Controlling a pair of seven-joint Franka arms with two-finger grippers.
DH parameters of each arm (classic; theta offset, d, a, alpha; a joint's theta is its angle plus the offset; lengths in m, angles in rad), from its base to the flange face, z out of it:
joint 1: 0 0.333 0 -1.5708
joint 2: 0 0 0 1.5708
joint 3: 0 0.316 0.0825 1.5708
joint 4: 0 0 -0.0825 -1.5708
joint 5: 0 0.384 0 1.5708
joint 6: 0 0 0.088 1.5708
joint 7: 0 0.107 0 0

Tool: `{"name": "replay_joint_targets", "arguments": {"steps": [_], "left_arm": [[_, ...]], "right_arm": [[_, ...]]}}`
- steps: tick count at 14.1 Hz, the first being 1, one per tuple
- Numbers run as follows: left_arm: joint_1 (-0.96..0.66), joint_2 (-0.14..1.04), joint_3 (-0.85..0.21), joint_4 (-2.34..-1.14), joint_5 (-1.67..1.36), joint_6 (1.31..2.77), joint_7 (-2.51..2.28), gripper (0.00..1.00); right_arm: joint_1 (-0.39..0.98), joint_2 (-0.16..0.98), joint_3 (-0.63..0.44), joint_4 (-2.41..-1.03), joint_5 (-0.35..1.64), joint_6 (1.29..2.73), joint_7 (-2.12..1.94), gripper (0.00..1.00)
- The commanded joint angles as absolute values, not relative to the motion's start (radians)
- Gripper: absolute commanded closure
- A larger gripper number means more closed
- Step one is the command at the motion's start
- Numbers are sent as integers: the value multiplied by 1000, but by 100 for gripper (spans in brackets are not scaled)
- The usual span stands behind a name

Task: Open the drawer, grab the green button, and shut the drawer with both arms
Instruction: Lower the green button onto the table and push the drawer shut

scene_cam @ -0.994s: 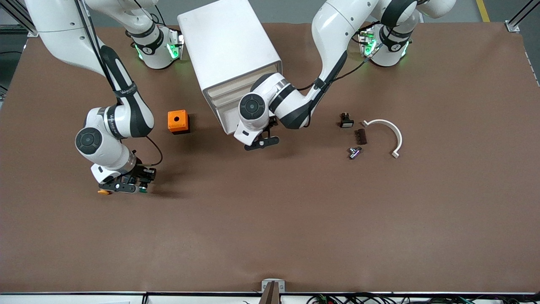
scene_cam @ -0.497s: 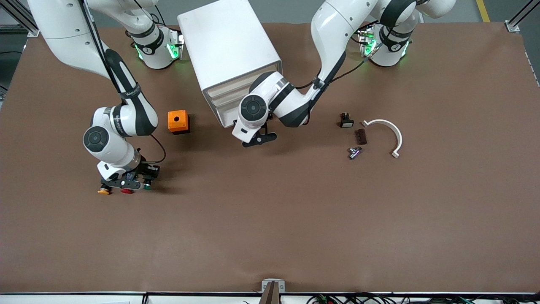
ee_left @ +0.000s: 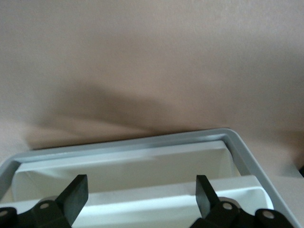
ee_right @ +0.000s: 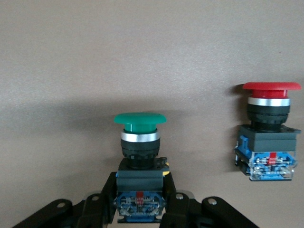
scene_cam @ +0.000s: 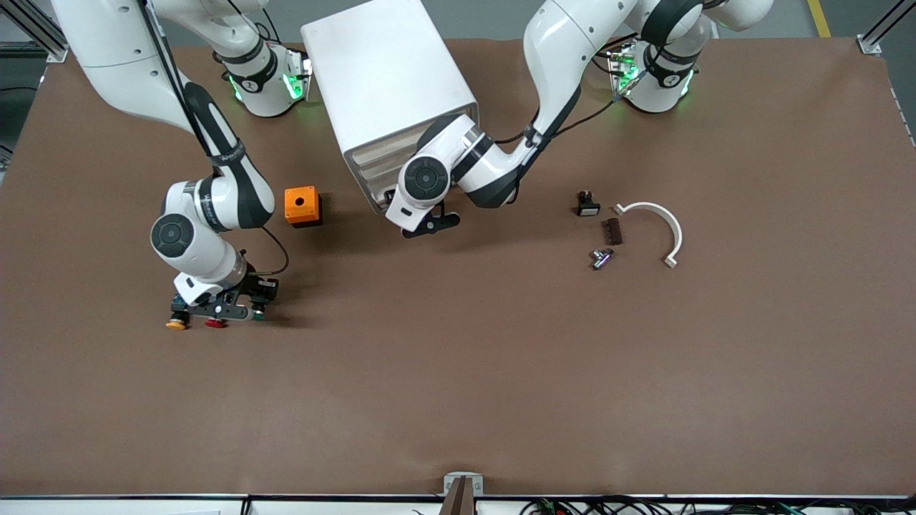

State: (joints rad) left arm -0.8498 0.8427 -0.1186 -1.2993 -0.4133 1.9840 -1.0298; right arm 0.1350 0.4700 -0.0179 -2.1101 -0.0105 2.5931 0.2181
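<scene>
From across the brown worktop (scene_cam: 501, 372), the right pincer (scene_cam: 218, 309) sits low toward the right arm's end, while the left pincer (scene_cam: 428, 223) works at the white cabinet's (scene_cam: 386, 86) lower drawer (scene_cam: 376, 197). The left wrist view shows that drawer (ee_left: 142, 161) shut, pincer spread wide. The right wrist view shows the green button (ee_right: 140, 152), light, rigid, clamped by its body beside a red button (ee_right: 268, 133).

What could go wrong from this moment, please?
1. The right gripper is shut on the green button, with the red button close beside it; a sideways move might knock that one over.
2. The open left gripper is at the drawer front; pushing off-centre could shift the cabinet.
</scene>
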Motion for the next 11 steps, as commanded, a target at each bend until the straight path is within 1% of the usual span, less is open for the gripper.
{"name": "replay_joint_targets", "arguments": {"steps": [1,11], "left_arm": [[-850,838,-133,-1305,-481,1996,-1015,0],[-850,839,-155,-1307,-511,1996,-1017,0]], "right_arm": [[137,463,-15,-2120,-15,2605,212,100],[146,495,-15,-2111,-12,2645,229,100]]}}
